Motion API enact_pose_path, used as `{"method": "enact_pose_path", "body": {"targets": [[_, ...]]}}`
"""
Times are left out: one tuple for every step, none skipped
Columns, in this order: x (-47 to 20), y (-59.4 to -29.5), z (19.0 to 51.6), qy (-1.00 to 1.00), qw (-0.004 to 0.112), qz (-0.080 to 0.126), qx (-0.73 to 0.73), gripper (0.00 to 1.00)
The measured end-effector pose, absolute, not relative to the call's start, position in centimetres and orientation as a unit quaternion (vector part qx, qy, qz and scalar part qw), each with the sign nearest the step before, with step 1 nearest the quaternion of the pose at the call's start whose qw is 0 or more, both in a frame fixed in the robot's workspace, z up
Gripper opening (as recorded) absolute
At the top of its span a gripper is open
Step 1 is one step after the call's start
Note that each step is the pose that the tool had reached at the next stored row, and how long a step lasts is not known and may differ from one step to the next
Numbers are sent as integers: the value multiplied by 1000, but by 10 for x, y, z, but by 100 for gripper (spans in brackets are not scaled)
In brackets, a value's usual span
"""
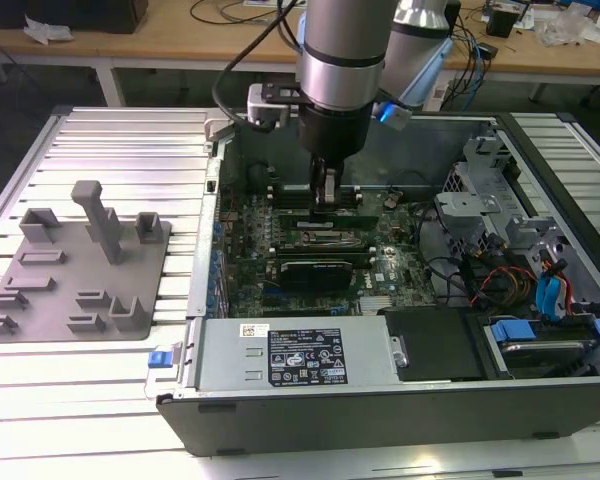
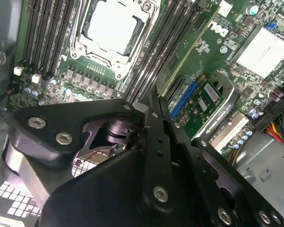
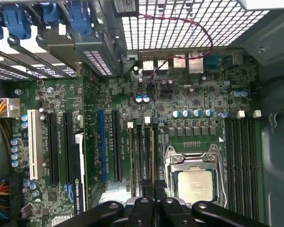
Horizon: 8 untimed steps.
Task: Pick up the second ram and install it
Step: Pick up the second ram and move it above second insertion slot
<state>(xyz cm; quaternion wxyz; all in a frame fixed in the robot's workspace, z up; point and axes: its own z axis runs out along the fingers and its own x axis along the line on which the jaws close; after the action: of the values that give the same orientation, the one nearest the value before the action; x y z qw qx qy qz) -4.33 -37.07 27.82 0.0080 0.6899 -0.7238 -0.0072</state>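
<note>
aluminium in long ribbed slats is used for the table [image 1: 110,140], on which an open computer case [image 1: 380,420] of dark grey sheet metal is laid on its side. wooden benches [image 1: 130,45] strewn with cables are seen behind it. on the exterior view's left, a matte grey moulded fixture plate [image 1: 75,265] with blocky posts and pockets is set on the slats.

inside the case a green motherboard [image 3: 189,101] is exposed, studded with small round capacitors and crossed by long black plastic memory slots [image 3: 241,161]. a square cpu socket [image 3: 194,177] with a bright metal frame is seated between the slot banks. a wider black expansion card [image 1: 325,270] is mounted near them, and a perforated steel grille [image 3: 180,23] is seen at the case wall.

the gripper [image 2: 154,97], built of black bolted link plates, is lowered into the case with its fingers drawn together. the second ram [image 2: 188,47], a thin green stick, is held on edge above the slots just beside the socket. the fingertips are met at its upper edge.
</note>
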Motion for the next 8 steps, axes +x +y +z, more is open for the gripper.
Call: {"method": "enact_pose_path", "body": {"targets": [[-43,-371,276,-724,8,-7,690,9],[-43,-371,272,-724,8,-7,690,9],[-43,-371,271,-724,8,-7,690,9],[-43,-371,271,-724,8,-7,690,9],[-44,-371,270,-724,8,-7,690,9],[-44,-371,269,-724,8,-7,690,9],[-44,-371,268,-722,8,-7,691,9],[-45,-371,268,-722,8,-7,692,9]]}}
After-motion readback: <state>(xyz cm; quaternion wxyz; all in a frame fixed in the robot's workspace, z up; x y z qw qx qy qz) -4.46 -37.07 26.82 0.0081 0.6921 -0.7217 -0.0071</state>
